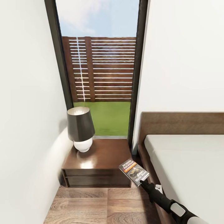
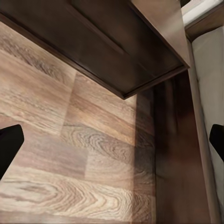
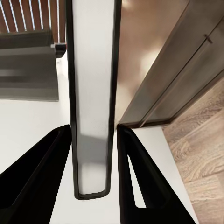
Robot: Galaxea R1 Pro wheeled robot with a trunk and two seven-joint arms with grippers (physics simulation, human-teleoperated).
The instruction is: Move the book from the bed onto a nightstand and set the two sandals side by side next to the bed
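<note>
My right gripper is shut on the book, a small dark paperback with an orange-and-white title band. It holds the book in the air at the front right corner of the nightstand, in the gap beside the bed. In the right wrist view the book stands edge-on between the two black fingers, with the nightstand beyond. My left gripper is open over the wood floor, near the nightstand's base and the bed frame. The sandals are out of view.
A lamp with a dark shade and white base stands on the back left of the nightstand top. A tall dark-framed window rises behind it. A white wall closes the left side. Plank floor runs in front.
</note>
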